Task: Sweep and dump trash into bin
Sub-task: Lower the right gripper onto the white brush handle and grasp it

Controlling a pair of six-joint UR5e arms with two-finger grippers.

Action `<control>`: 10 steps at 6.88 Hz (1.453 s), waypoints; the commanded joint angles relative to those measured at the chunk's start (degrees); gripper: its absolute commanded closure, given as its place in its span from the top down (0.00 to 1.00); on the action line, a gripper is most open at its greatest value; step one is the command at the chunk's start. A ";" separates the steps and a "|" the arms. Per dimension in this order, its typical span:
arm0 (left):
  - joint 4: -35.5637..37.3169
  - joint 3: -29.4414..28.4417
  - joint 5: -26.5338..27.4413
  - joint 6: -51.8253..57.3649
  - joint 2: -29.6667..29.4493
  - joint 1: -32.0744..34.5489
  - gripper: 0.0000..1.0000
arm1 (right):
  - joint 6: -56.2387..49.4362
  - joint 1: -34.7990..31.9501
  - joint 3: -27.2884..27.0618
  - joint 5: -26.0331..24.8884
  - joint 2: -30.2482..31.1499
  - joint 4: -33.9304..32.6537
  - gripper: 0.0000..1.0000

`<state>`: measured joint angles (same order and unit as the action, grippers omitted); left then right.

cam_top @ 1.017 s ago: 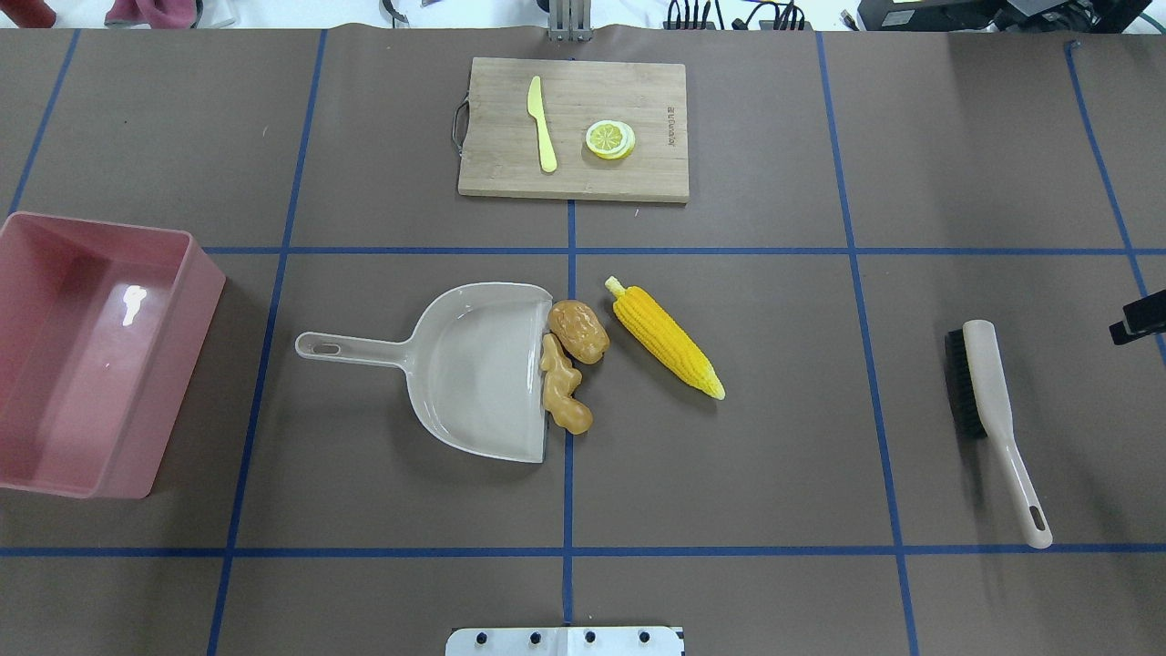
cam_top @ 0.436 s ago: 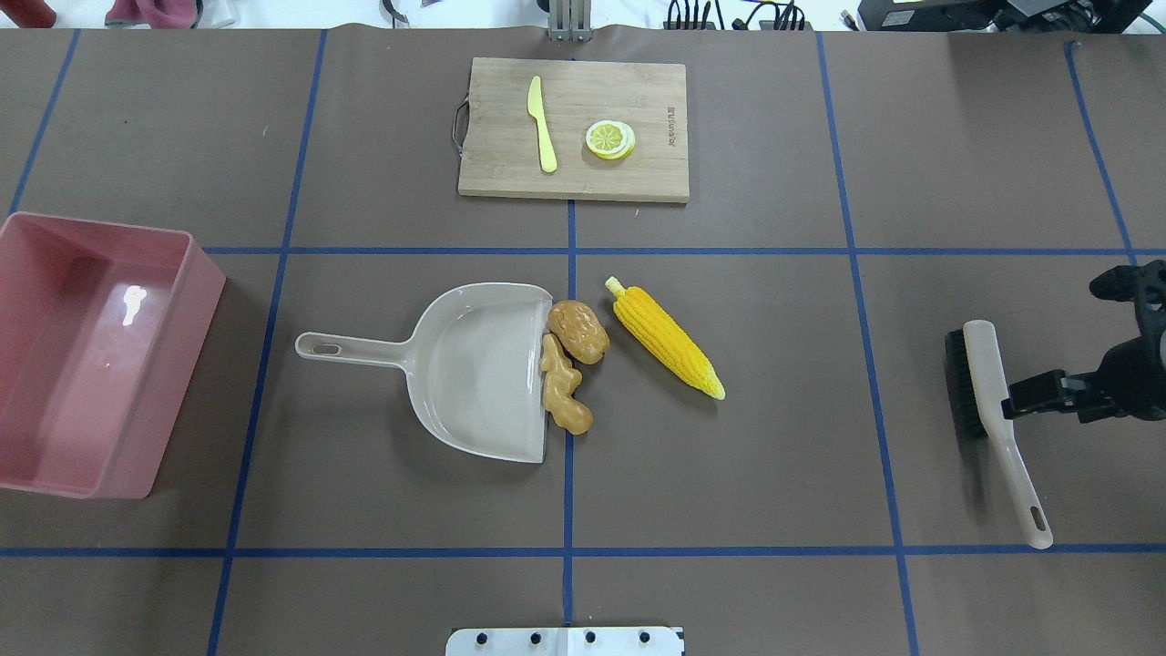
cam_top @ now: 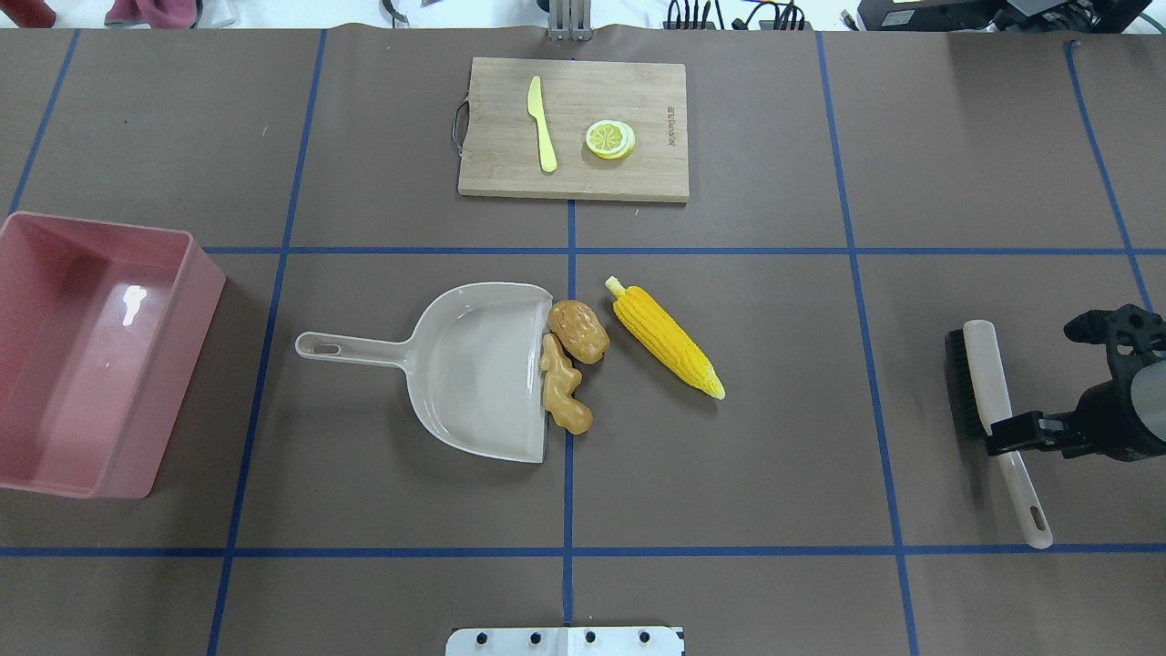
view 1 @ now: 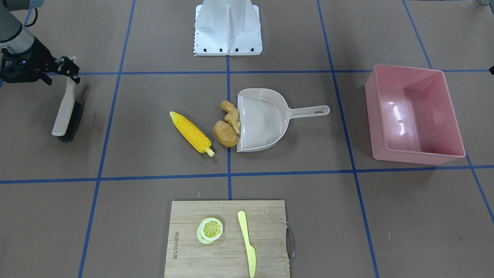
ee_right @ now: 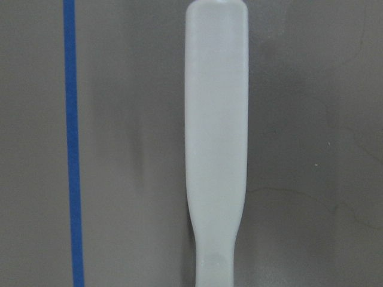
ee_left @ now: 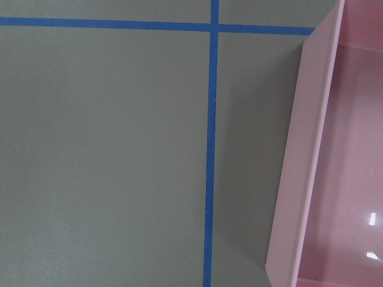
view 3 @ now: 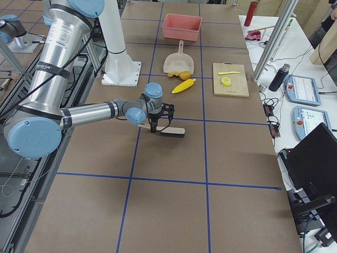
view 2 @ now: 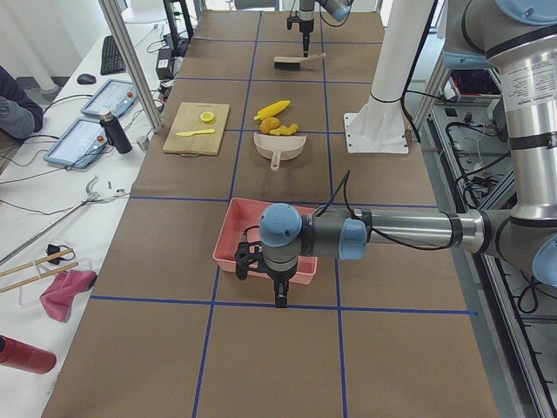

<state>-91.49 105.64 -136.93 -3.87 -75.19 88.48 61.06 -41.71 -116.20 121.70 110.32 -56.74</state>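
Note:
The corn cob point(cam_top: 667, 341), the potato lump point(cam_top: 578, 331) and the ginger piece point(cam_top: 563, 394) lie mid-table. The potato and ginger are at the open lip of the beige dustpan point(cam_top: 474, 374), and the corn is just to their right. The pink bin point(cam_top: 178, 383) stands at the far left, with nothing in it. My right gripper point(cam_top: 1002, 437) points down over the white handle of the brush point(cam_top: 984, 374) and looks open. The right wrist view shows the brush handle point(ee_right: 216, 149) centred below it. My left gripper point(view 2: 277, 292) hovers beside the bin. I cannot tell whether it is open or shut.
A wooden cutting board point(cam_top: 629, 178) at the far side carries a pale yellow knife point(cam_top: 543, 128) and a lemon slice point(cam_top: 610, 139). The robot's base plate point(cam_top: 565, 640) is at the near edge. The left wrist view shows the bin wall point(ee_left: 299, 179) and blue tape lines.
My right gripper came in from the right edge, reached the brush handle and slid along it toward the near end. The trash, dustpan, brush and bin have not moved.

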 commanded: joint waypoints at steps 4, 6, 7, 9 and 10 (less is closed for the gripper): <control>0.00 -0.43 2.55 0.18 0.49 0.03 0.99 | 6.53 6.38 0.89 -0.59 0.16 0.14 1.00; 0.00 -0.43 2.55 0.18 0.22 0.11 0.99 | 6.61 6.47 0.71 -0.42 0.51 0.14 0.76; 0.00 -0.52 2.55 0.18 0.40 0.12 0.99 | 6.53 6.38 0.71 -0.15 0.69 0.05 0.61; -0.09 -1.57 2.55 0.18 -0.21 0.03 0.99 | 6.35 6.29 0.71 -0.06 1.48 0.05 0.47; -0.09 -1.40 2.55 0.18 -0.30 0.11 0.99 | 5.91 6.29 0.71 -0.06 2.00 0.05 0.26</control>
<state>-91.55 104.45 -134.38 -3.69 -75.26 88.56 67.37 -35.38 -115.52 121.62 111.75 -56.67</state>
